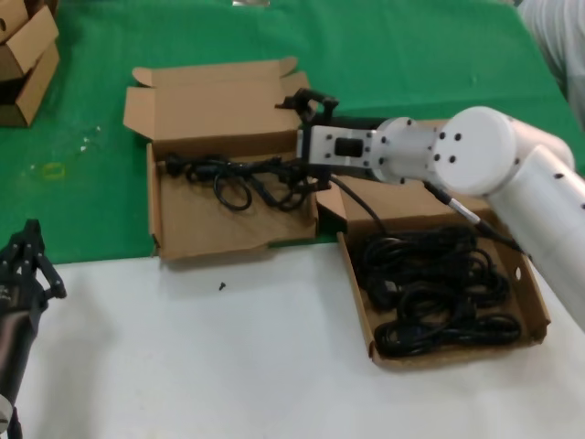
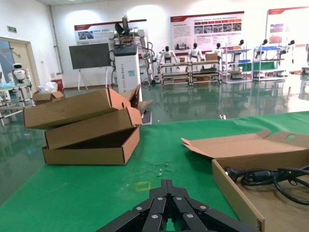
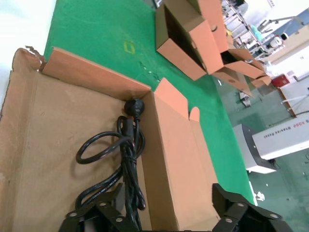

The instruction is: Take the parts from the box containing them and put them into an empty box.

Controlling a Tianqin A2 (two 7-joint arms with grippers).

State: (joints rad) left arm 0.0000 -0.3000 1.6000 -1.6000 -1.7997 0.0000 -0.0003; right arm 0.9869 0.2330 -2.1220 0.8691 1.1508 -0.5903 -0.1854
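Observation:
The squarer mailer box (image 1: 210,229) lies open at centre left, lid flaps back. One black power cord (image 1: 233,174) lies looped along its far side; it also shows in the right wrist view (image 3: 123,145) and the left wrist view (image 2: 270,176). The wide shallow tray (image 1: 361,311) at the right holds several coiled black cords (image 1: 434,293). My right gripper (image 1: 297,137) is open over the mailer's far right corner, its jaws wide apart astride the back wall (image 3: 166,212), one finger beside the cord's end, holding nothing. My left gripper (image 1: 27,256) is shut and parked at the near left (image 2: 167,186).
Small stacked cartons (image 1: 23,55) stand at the far left on the green mat, also in the left wrist view (image 2: 91,130). A tiny black bit (image 1: 221,286) lies on the white table in front of the mailer. My right arm reaches across above the tray's lid.

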